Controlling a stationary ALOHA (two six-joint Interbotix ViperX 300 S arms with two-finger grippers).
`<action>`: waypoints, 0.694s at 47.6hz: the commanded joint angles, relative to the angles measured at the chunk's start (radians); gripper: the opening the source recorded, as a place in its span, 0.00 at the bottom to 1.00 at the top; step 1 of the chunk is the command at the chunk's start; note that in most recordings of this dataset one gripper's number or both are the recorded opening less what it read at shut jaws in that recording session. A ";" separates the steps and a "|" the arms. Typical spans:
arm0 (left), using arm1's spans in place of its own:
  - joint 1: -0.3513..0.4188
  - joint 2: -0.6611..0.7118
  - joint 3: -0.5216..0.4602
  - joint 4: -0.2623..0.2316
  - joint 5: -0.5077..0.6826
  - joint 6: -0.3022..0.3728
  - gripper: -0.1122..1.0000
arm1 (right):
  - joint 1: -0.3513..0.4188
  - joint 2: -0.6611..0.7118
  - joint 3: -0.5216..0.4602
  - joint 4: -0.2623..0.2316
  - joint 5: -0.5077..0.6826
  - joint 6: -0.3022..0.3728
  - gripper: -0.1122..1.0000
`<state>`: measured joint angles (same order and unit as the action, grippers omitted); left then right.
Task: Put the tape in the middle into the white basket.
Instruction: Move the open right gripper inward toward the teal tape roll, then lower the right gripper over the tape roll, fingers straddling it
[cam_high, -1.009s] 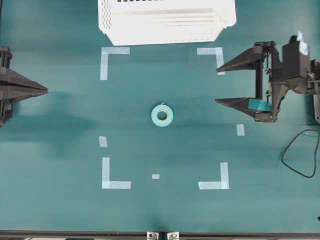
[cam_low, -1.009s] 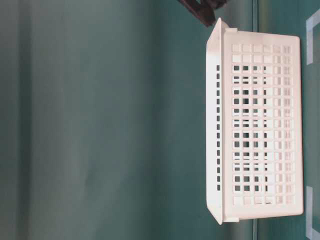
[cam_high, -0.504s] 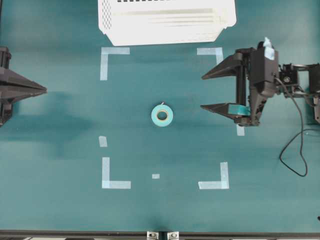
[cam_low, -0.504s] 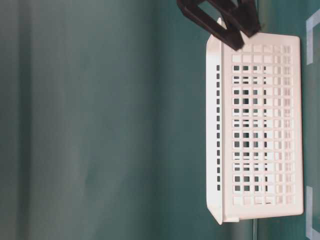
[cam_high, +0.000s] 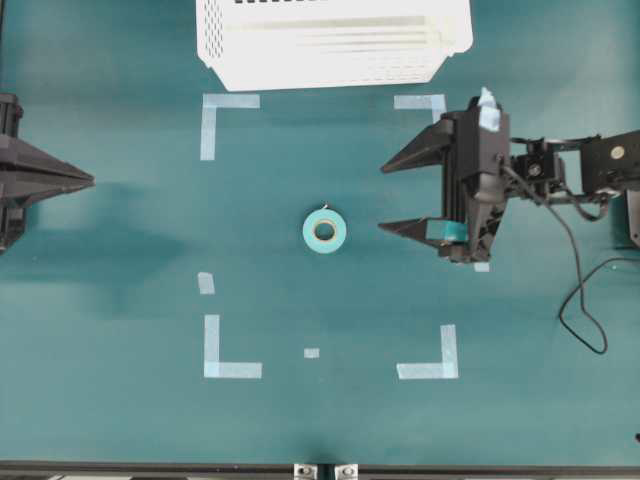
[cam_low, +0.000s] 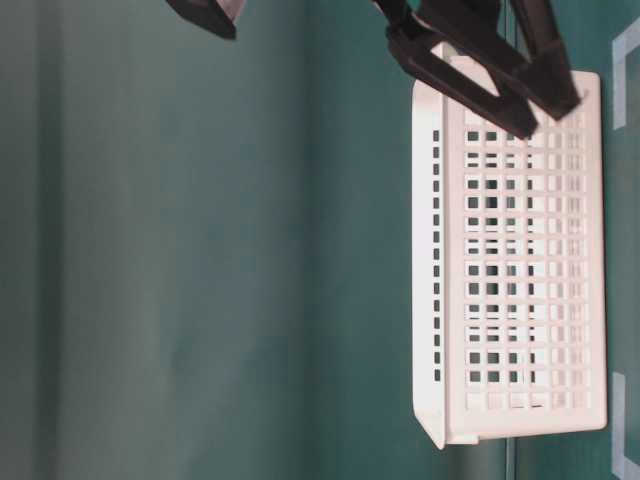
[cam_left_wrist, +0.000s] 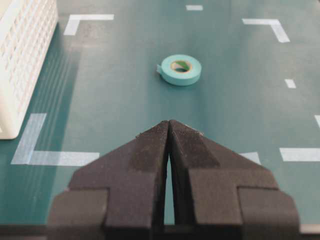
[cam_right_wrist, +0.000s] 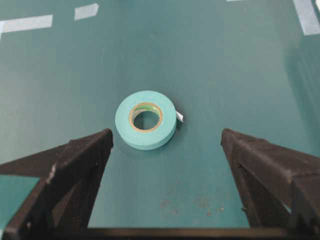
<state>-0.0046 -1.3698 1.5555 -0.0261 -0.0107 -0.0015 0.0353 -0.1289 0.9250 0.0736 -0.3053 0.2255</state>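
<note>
The tape (cam_high: 325, 231) lies flat at nine o'clock of the nearer right gripper (cam_high: 385, 197), its fingers spread wide.

Dark teal tabletop (cam_high: 120, 420), matte, with faint scuffs visible in the right wrist view. Four pale-blue L-shaped corner marks laid flat on it: upper left (cam_high: 215, 115), upper right (cam_high: 425, 103), lower left (cam_high: 222, 358), lower right (cam_high: 437, 362), outlining a rectangle. Three short loose strips of the same pale tape: one just above the lower-left corner mark (cam_high: 206, 283), a tiny one near the bottom edge of the rectangle (cam_high: 312, 353), another at the right side, partly covered (cam_high: 482, 267). Black cable (cam_high: 585, 300) looping over the table at the far right. Two small metal brackets (cam_high: 321, 470) at the table's near edge, side by side.
</note>
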 joint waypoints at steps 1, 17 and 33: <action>0.000 0.009 -0.012 -0.003 -0.005 -0.002 0.00 | 0.006 0.009 -0.038 0.000 0.008 0.002 0.99; 0.000 0.009 -0.011 -0.003 -0.005 -0.002 0.00 | 0.014 0.092 -0.110 0.000 0.060 0.018 0.99; 0.000 0.009 -0.011 -0.003 -0.005 -0.002 0.00 | 0.029 0.150 -0.152 0.000 0.060 0.023 0.99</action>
<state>-0.0046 -1.3698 1.5570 -0.0276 -0.0107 -0.0031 0.0552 0.0230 0.7992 0.0736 -0.2408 0.2454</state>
